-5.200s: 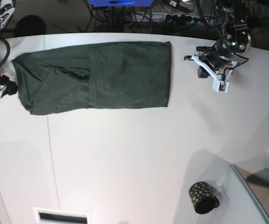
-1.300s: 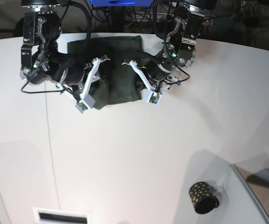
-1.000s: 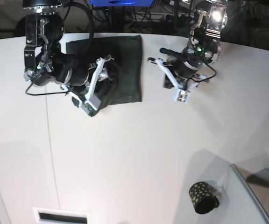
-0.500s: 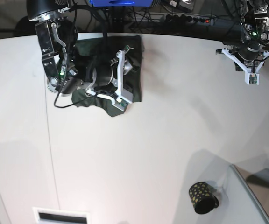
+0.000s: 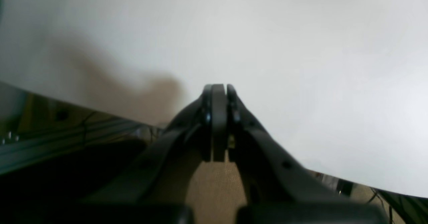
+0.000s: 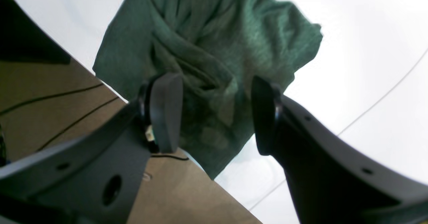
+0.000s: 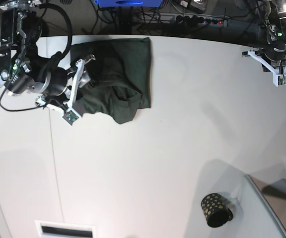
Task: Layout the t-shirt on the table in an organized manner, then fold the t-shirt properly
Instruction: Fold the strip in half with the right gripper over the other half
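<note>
The dark green t-shirt [image 7: 120, 69] lies folded into a small block at the back of the white table [image 7: 158, 163], its front edge rumpled. My right gripper [image 7: 81, 84] sits at the shirt's left edge. In the right wrist view this gripper [image 6: 214, 117] is open, the fingers [image 6: 165, 113] wide apart with the creased t-shirt [image 6: 214, 40] lying beyond them, not pinched. My left gripper [image 7: 274, 62] hovers far to the right near the table's back edge. The left wrist view shows it [image 5: 217, 93] shut and empty above bare table [image 5: 301, 50].
A small black cup with gold dots [image 7: 216, 209] stands at the front right beside a clear panel [image 7: 267, 208]. A thin dark seam [image 7: 53, 163] runs down the table's left side. A white slotted plate [image 7: 66, 229] sits at the front edge. Cables lie behind the table.
My right gripper has pulled back to the left off the t-shirt, leaving its front part rumpled on the table. The left arm has swung out to the far right.
</note>
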### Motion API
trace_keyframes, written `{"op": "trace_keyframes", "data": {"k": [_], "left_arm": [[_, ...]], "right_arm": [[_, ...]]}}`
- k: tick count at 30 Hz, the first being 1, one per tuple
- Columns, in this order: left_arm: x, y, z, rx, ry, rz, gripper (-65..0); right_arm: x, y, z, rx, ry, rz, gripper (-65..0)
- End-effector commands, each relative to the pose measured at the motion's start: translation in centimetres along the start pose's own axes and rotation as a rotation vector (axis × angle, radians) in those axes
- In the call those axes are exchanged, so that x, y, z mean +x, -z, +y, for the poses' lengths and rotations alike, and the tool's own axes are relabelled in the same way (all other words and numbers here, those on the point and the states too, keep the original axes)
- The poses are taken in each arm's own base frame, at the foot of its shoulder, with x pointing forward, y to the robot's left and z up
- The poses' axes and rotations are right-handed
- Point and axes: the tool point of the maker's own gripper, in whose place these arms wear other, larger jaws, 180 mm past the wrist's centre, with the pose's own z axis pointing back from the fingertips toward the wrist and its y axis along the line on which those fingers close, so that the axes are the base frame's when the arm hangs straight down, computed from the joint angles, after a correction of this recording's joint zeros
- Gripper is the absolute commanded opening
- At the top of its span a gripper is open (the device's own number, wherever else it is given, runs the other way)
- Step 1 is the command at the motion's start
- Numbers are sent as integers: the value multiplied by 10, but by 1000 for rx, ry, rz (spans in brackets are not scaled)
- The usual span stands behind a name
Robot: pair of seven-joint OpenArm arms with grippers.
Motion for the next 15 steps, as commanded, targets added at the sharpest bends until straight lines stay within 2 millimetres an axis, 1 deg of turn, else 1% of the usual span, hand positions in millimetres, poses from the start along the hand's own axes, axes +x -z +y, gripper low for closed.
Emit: {"op": "trace_keyframes", "data": {"k": [1, 3, 4, 6, 8, 10, 13, 14, 15], "left_arm": [[11, -2, 7, 16, 13, -35, -650], [12, -2, 7, 16, 13, -36, -650], [12, -2, 7, 16, 13, -36, -650], [11, -2, 7, 16, 11, -36, -650], [11, -2, 7, 16, 11, -36, -650], [10, -2, 7, 16, 12, -31, -650], [9, -2, 7, 16, 13, -30, -650], [9, -2, 7, 16, 13, -30, -650], [8, -2, 7, 16, 12, -28, -650]], "right_arm": [[12, -5, -2, -2, -12, -52, -303], [14, -4, -3, -2, -10, -69, -270], [11, -2, -3, 3, -1, -62, -264], [3, 6, -4, 18, 20, -37, -266], [-10, 16, -4, 38, 50, 3, -266], [-16, 22, -3, 51, 67, 20, -266], [-14, 22, 1, 60, 67, 0, -269], [-16, 21, 2, 62, 66, 5, -281], [-17, 21, 4, 64, 67, 6, -311]]}}
